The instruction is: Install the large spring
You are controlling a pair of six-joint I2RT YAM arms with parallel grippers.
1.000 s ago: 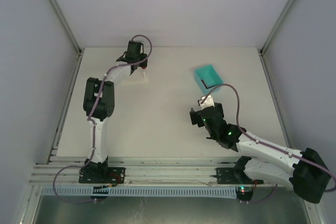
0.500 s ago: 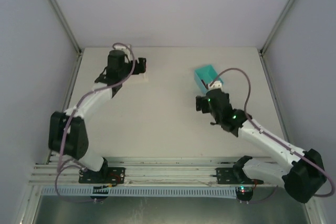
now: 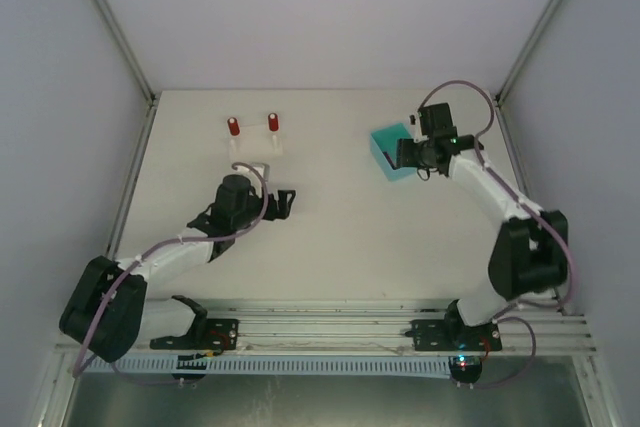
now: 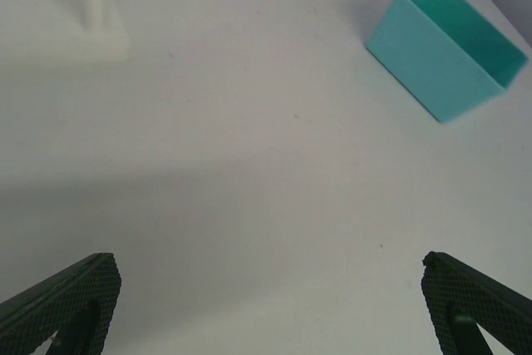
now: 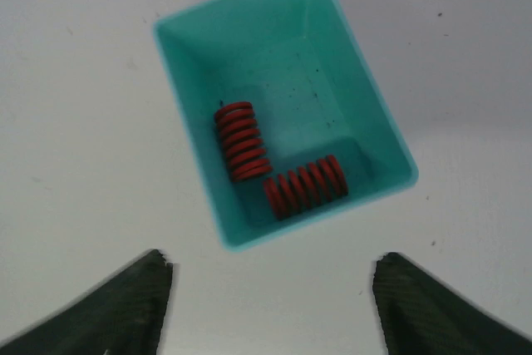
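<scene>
Right wrist view looks straight down into the teal bin (image 5: 366, 114), showing two red springs: one spring (image 5: 243, 140) by its left wall and a second spring (image 5: 305, 185) across the near end. The top view shows them only partly, and which one is large I cannot tell. The right tool (image 5: 272, 270) hangs above the bin with its fingers spread and empty, its arm bent at the elbow. A white stand (image 3: 233, 140) with red-topped posts sits back-left on the table (image 3: 330, 237). The left tool (image 3: 285, 202) is also released, low on a folded arm.
</scene>
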